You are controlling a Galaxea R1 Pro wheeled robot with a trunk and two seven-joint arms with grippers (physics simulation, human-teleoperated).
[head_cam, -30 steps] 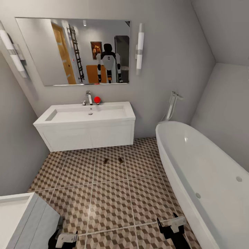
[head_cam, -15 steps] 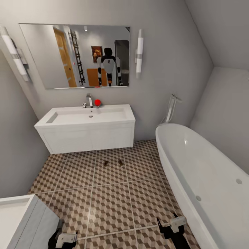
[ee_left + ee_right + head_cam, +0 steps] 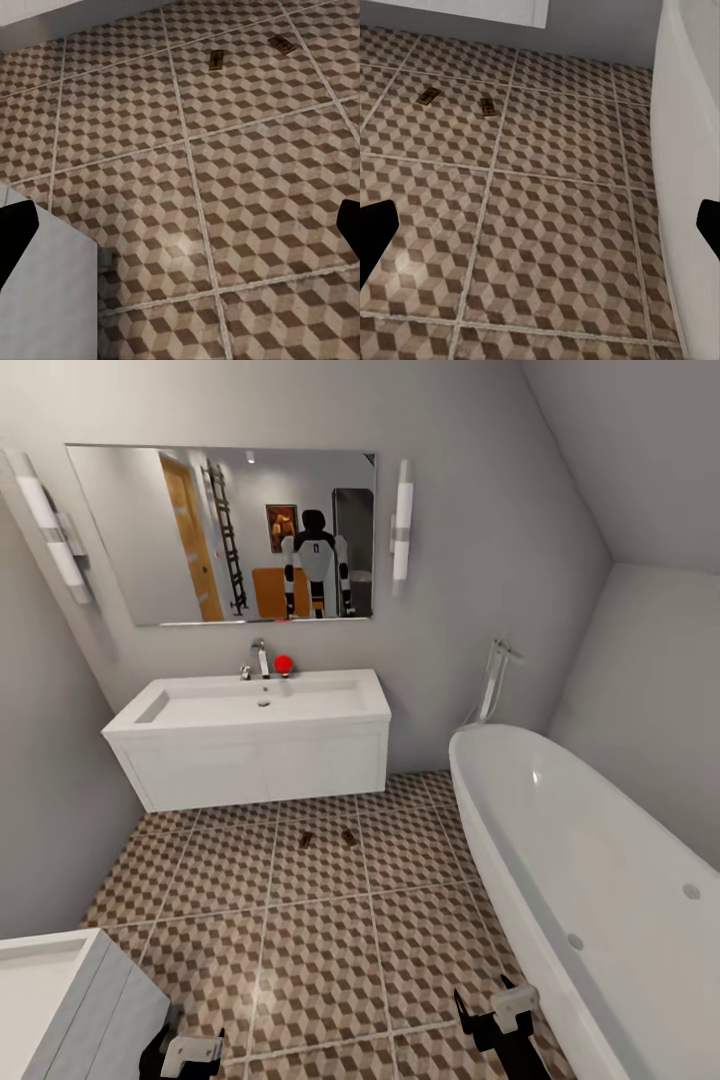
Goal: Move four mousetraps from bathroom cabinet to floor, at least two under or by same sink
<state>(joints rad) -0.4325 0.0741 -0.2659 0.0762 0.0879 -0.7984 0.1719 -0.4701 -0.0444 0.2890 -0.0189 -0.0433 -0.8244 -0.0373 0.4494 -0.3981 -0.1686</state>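
Mousetraps point(image 3: 306, 839), seemingly two, lying on bathroom floor point(image 3: 320, 950) just before sink point(image 3: 250, 705). Both grippers' fingers wide, empty. Next: back to cabinet for remaining traps.

you are facing a white wall-hung vanity sink point(image 3: 250, 745) with a chrome faucet point(image 3: 261, 657) and a small red ball point(image 3: 284, 664) sitting just beside it on the back rim. a wide mirror point(image 3: 225, 535) is hanging above it, flanked by two tube wall lights point(image 3: 402, 532), and it is reflecting an orange door and a dark ladder rack. a white bathtub point(image 3: 590, 880) is running along your right side, with a chrome tap fixture point(image 3: 494, 678) standing at its far end. a second white unit point(image 3: 70, 1010) is showing at your lower left.
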